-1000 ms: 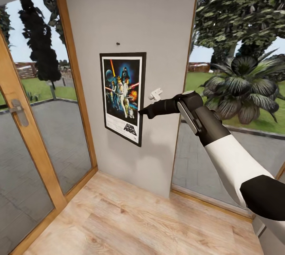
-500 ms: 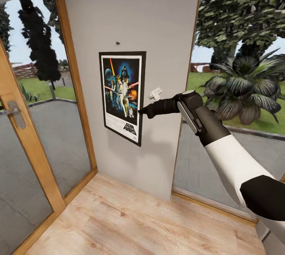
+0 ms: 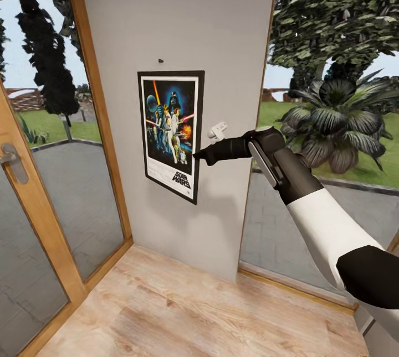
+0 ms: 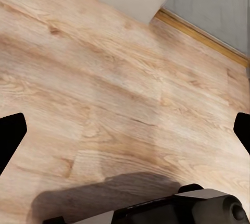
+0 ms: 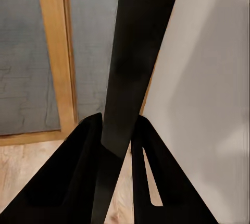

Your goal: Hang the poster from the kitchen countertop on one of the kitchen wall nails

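Observation:
The Star Wars poster [image 3: 172,130] is held upright in front of the grey wall panel [image 3: 221,41], its top edge a little below a small dark wall nail [image 3: 160,61]. My right gripper [image 3: 197,155] is shut on the poster's right edge, low down. In the right wrist view the poster's black frame edge [image 5: 135,52] runs between the two fingers of the right gripper [image 5: 117,130]. My left gripper [image 4: 127,135] is open over the wooden floor, holding nothing. The kitchen countertop is out of view.
A glass door with a wooden frame [image 3: 94,97] and a metal handle [image 3: 10,160] stands left of the wall panel. A tall window [image 3: 332,124] onto a garden is on the right. A small white part of my arm sticks out just above my right wrist.
The whole picture has slid slightly as the camera moved. The poster and my right gripper have shifted slightly relative to the wall.

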`<state>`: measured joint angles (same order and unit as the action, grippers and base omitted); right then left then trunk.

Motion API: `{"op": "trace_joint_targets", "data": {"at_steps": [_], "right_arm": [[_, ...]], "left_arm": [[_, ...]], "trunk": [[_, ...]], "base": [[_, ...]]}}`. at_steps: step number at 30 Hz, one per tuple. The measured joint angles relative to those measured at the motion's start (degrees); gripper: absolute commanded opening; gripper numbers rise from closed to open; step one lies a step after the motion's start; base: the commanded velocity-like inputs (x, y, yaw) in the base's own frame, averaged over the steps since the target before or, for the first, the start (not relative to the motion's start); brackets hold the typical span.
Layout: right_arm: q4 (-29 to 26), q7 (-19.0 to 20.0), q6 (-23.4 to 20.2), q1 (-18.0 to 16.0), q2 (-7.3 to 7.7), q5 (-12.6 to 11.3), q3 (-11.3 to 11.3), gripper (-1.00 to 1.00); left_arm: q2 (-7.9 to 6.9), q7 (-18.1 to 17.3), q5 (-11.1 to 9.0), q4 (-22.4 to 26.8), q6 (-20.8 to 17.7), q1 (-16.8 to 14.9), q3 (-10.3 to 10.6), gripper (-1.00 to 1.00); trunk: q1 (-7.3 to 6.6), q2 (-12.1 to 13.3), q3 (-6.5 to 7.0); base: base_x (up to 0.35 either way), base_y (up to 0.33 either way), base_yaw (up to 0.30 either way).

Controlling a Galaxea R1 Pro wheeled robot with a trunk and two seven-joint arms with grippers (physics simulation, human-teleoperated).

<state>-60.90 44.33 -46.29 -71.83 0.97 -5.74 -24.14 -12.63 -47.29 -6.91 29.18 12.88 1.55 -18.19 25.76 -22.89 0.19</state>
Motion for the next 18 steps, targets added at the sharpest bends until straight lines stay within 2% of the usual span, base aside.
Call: {"op": "trace_joint_targets", "data": {"at_steps": [11, 18], "right_arm": [[-1.9, 0.1, 0.0, 0.1, 0.04, -0.2, 0.0, -1.0], [-1.9, 0.0, 0.0, 0.0, -0.16, -0.1, -0.1, -1.0]], "left_arm": [[-0.02, -0.1, 0.1, -0.2, 1.5, 0.0, 0.0, 1.0], [-0.02, -0.1, 0.1, -0.3, 1.9, 0.0, 0.0, 1.0]], "trunk": [[0.0, 0.0, 0.32], [0.0, 0.0, 0.45]], "base": [[0.043, 0.099, -0.097], [0.111, 0.117, -0.025]]}}
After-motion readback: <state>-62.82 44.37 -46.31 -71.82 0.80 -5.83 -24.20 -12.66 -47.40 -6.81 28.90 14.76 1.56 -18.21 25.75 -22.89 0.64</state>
